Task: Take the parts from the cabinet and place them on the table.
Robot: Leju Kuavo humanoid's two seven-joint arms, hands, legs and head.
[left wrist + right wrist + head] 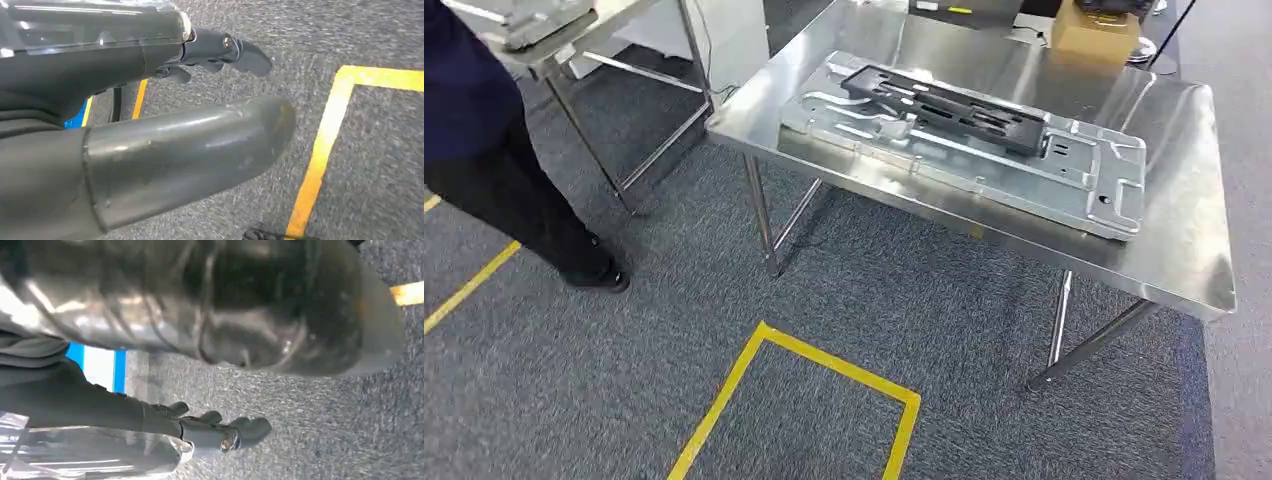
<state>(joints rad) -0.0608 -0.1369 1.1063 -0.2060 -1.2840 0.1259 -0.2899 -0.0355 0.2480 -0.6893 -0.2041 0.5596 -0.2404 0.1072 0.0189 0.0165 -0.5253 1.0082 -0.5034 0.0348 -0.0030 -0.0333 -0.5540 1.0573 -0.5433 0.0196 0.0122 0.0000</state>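
Observation:
A silver stamped metal plate [984, 150] lies flat on the steel table [1184, 250]. A long black frame part [944, 105] rests on top of it, slanted across its far side. My left hand [125, 75] hangs over the grey carpet, its dark fingers [240, 52] stretched out and the thick thumb [200, 145] apart from them, holding nothing. Over the carpet too hangs my right hand [100, 405], its fingers [250, 430] extended and bare of any part.
A cardboard box [1096, 35] stands at the table's far edge. A second steel table [554, 50] with a metal part on it stands at the back left. A person in dark trousers [494, 170] stands beside it. Yellow tape [824, 365] marks the carpet before the table.

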